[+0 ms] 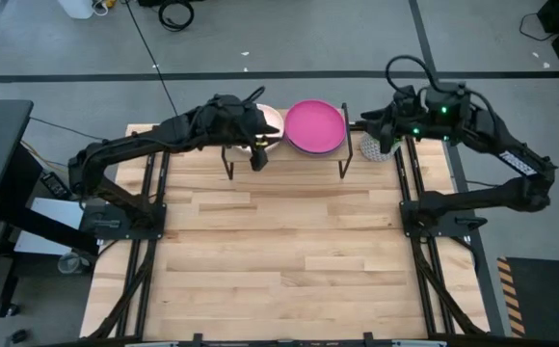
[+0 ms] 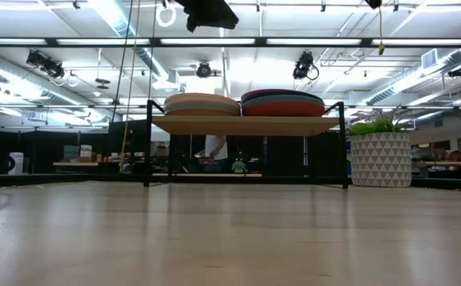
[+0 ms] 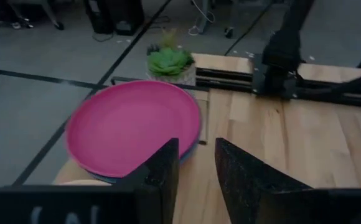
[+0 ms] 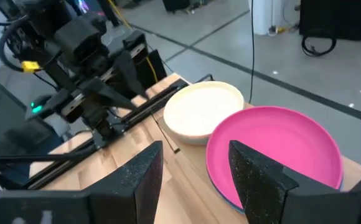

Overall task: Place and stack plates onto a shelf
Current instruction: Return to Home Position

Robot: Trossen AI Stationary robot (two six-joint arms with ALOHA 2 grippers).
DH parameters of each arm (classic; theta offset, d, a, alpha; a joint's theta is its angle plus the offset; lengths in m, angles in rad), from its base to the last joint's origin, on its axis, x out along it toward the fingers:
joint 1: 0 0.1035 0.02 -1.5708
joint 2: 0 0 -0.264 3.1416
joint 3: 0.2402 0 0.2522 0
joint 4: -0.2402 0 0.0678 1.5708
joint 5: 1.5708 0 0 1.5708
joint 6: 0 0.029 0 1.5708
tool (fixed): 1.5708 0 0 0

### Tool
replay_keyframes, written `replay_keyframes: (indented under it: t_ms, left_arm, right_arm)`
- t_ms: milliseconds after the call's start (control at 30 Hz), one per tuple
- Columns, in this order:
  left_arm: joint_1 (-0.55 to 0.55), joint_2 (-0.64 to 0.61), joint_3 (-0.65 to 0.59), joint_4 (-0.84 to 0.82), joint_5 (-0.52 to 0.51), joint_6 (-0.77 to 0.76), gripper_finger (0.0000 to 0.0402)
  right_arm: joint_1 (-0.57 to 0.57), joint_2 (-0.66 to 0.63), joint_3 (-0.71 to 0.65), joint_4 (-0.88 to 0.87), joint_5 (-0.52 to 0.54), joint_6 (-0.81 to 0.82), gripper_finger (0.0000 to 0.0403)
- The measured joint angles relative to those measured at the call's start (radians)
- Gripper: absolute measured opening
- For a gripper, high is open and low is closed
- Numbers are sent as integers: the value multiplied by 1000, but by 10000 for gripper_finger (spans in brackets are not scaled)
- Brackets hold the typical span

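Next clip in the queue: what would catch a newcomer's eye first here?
The magenta plate topping the right-hand stack on the shelf, at the far edge of the table, stands out most, with a cream plate topping the stack beside it. Next come the left gripper and right gripper, near the shelf's two ends, the left one's jaws nearly closed and the right one's open, both empty.

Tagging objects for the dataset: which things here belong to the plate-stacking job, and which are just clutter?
Job:
shelf
cream plate topping the left stack
magenta plate topping the right stack
left gripper, nearly closed, over the shelf's left half
right gripper, open, by the shelf's right end

Clutter:
potted plant right of the shelf
cables on the floor
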Motion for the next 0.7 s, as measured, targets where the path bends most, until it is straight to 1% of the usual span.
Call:
replay_keyframes:
  t_ms: [100,267,367,467,533,600,633,700]
  left_arm:
    - [-23,0,0,-19,0,0,97]
    - [-88,0,0,-49,-8,-2,71]
    - [-128,-5,0,-91,-42,5,55]
    - [-153,-8,-11,-95,-50,13,41]
    - [-165,-21,-71,-48,-52,-6,34]
    - [-175,-55,-163,7,-52,-40,29]
    - [-181,-73,-209,63,-52,-66,27]
    - [-194,-130,-309,122,-52,-119,25]
  right_arm:
    - [1,-71,-123,92,0,11,189]
    - [0,-171,-292,186,14,86,185]
    - [0,-224,-363,223,19,115,176]
    - [0,-272,-421,234,35,130,166]
    - [0,-304,-459,235,51,128,160]
    - [0,-336,-501,243,55,126,153]
    - [0,-353,-523,249,54,130,150]
    - [0,-386,-571,266,46,147,141]
